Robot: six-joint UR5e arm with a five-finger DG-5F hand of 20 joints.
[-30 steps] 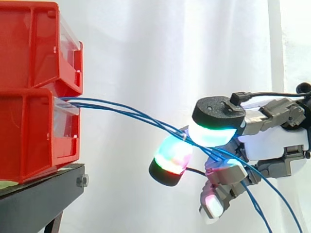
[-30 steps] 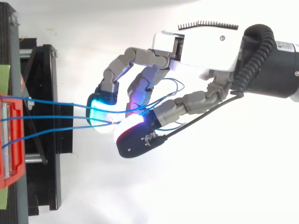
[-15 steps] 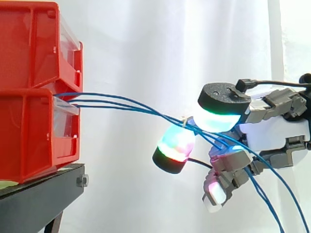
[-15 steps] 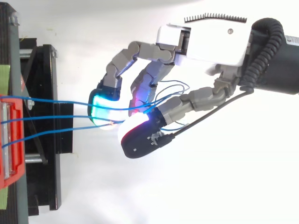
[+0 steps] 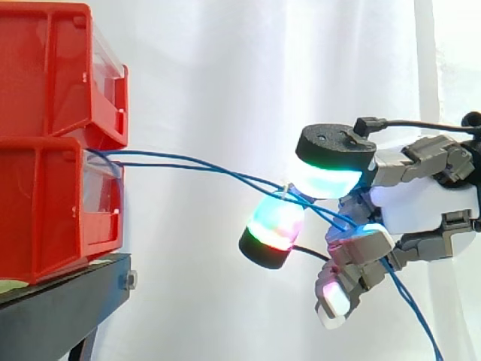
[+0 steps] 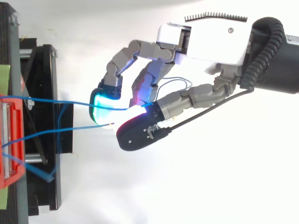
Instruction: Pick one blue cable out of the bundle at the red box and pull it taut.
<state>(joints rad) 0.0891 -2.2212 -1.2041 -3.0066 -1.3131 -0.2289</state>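
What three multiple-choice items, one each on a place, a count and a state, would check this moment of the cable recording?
1. Where do the blue cables start?
A. at the red bins on the left
B. above the picture
C. on the floor

2. How many red bins are stacked in the side view?
A. one
B. two
C. four

3. What is the hand doing?
A. open, clear of the cables
B. pinching two blue cables
C. curled on nothing

Key: 1 A, the cables run out of the bins' front. 2 B, one bin sits on another. 3 B, the top view shows two cables running straight from the bin into the hand's pinch.
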